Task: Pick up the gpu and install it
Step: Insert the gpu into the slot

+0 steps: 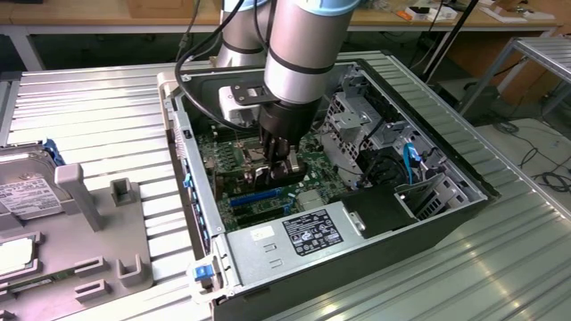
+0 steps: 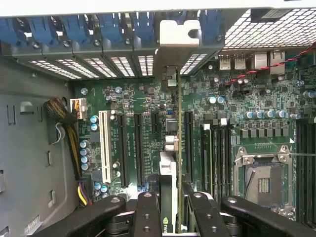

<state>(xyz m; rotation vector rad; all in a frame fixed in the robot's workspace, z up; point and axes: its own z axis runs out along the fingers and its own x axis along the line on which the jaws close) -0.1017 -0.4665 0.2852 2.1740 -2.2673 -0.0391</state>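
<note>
Inside the one open case (image 1: 426, 235), a single gpu (image 2: 169, 170) stands edge-on over the motherboard (image 2: 237, 98), the claw (image 2: 173, 211) clenched on it.

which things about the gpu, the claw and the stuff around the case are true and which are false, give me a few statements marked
1. The claw grips the gpu inside the open computer case. True.
2. The gpu lies flat on the grey tray beside the case. False: it stands edge-on in the claw, above the motherboard.
3. A hard drive with a white label rests on the grey tray at the exterior view's left. True.
4. A cooler with a fan covers the processor socket. False: the socket is bare, with only its metal frame around it.
</note>
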